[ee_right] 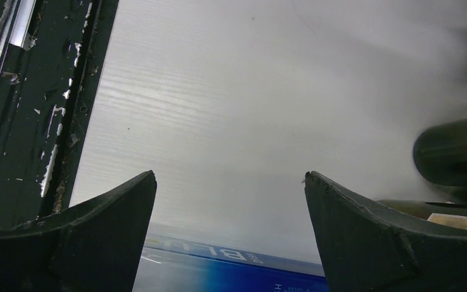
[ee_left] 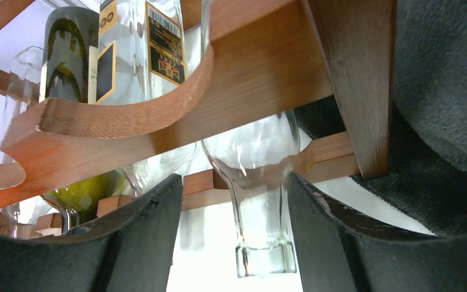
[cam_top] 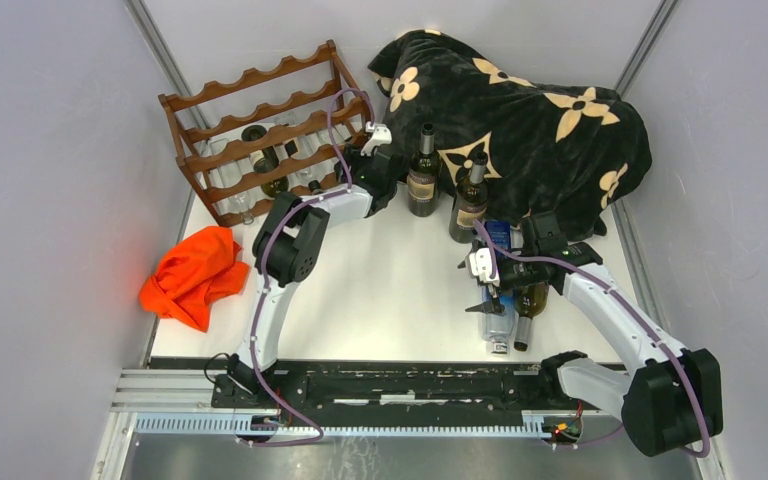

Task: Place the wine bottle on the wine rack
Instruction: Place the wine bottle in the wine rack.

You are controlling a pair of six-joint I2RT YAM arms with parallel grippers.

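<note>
At the rack (ee_left: 249, 73), left gripper (ee_left: 234, 182) straddles bottle (ee_left: 258, 152) neck, unclamped; likely slick, brittle glass, pinch there; right gripper (ee_right: 230, 176) wide, empty

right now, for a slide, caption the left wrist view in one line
Open left gripper flanking the neck of a clear bottle resting in the wine rack, dark blanket at right.

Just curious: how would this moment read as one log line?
left gripper: open around clear bottle neck in wine rack | right gripper: open, above blue-labelled bottle
</note>
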